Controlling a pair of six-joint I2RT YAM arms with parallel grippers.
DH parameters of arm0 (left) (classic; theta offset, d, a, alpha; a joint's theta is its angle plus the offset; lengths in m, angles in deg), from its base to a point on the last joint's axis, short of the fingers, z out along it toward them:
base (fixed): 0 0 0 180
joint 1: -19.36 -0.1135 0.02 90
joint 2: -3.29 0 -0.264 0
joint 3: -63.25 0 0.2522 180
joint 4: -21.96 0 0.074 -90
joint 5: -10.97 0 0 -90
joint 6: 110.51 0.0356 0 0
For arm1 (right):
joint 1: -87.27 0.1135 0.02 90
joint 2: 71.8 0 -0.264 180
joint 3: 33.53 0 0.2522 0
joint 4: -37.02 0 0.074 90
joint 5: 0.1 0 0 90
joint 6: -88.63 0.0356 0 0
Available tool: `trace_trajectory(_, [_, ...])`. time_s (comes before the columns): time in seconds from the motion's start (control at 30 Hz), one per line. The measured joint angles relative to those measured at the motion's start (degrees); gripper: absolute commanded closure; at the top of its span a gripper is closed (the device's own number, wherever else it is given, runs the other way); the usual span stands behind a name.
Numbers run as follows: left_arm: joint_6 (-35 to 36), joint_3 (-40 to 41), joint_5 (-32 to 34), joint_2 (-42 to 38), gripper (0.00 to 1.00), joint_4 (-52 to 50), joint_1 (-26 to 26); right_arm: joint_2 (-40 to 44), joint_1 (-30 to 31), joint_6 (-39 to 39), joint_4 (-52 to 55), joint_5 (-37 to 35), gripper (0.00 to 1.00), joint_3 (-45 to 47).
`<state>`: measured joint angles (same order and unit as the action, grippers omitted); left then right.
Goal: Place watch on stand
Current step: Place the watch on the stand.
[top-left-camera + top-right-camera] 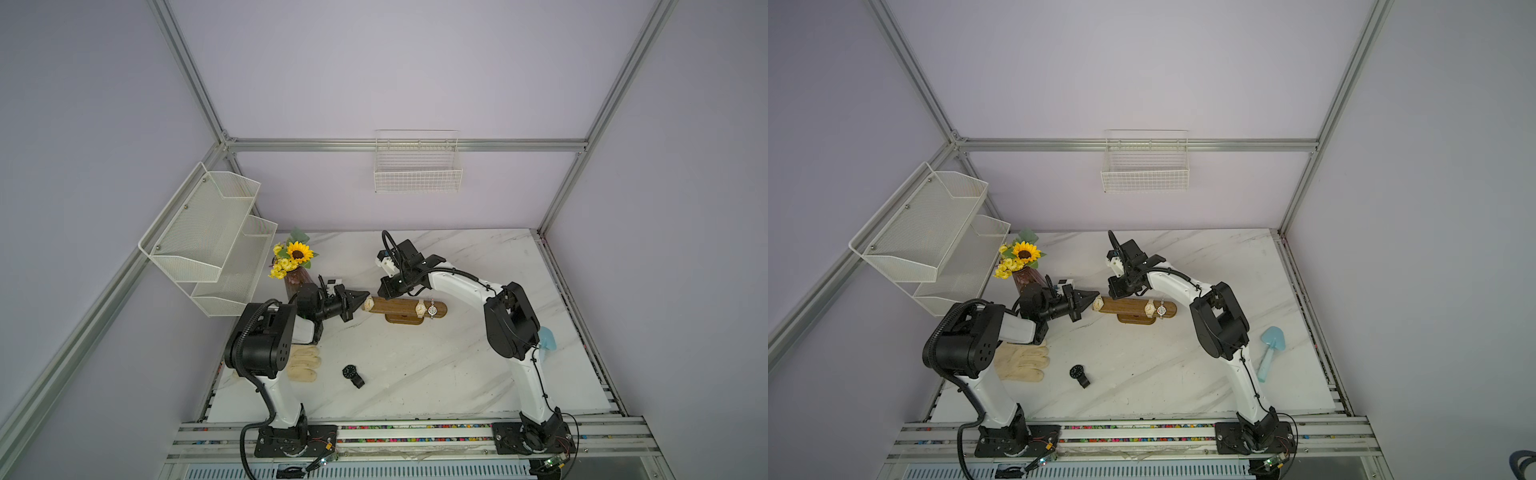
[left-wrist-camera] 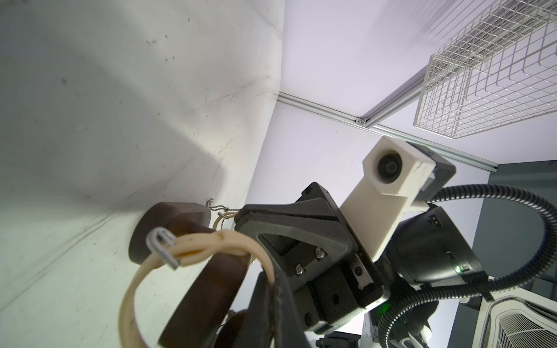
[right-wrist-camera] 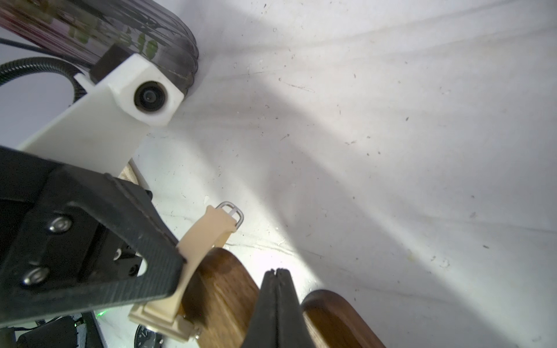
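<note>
FAR LEFT: A sunflower vase (image 1: 297, 253) stands just behind the left arm, and pale gloves (image 1: 1021, 362) lie beside the arm's base, crowding that side of the marble table (image 1: 457, 374).

The left gripper (image 1: 365, 296), pinched tight on the strap of a cream-strapped watch (image 1: 369, 304), holds the loop at the left tip of the stand (image 1: 395, 306), a brown wooden bar on an oval base in mid-table. In the right wrist view the strap circles the bar's rounded end, so the watch looks to be on the bar but only at its very edge.

Just to the right, the right gripper (image 3: 275, 272), fingers pressed together on nothing, sits over the top of the bar, apparently steadying it; whether it actually touches the wood is hard to tell from these angles.

Farther right, a second cream watch (image 1: 420, 308) and a silver watch (image 1: 432, 309) already hang side by side above the base. A blue trowel (image 1: 1268, 349) lies at far right, near the right arm's elbow.

Near the front, a black watch (image 1: 352, 374) lies loose, well apart from the stand.

By this showing, what remains is sliding the watch inward and letting go; the black watch is unplaced. Bare bar lies between the right gripper and the seated watches, but the grippers are close together. The table in front is open.
</note>
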<state>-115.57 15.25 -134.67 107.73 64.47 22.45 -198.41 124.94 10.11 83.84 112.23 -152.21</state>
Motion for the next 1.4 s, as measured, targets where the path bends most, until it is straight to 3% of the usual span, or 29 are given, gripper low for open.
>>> trace_trajectory(0.7, [0.07,-1.31,1.03,2.62,1.00,1.66,3.30,0.07,0.00,-0.02,-0.15,-0.39,1.00,0.37])
trace_trajectory(1.27, [-2.82,-3.76,2.12,7.43,1.00,9.27,5.57,0.09,-0.17,-0.02,-0.26,-1.14,1.00,0.48])
trace_trajectory(1.33, [-2.86,-3.80,2.19,7.43,0.97,9.11,5.62,0.09,-0.17,-0.02,-0.26,-1.20,1.00,0.48])
trace_trajectory(1.4, [-2.62,-3.80,2.21,7.28,0.84,8.57,5.62,0.09,-0.17,-0.02,-0.26,-1.25,1.00,0.48])
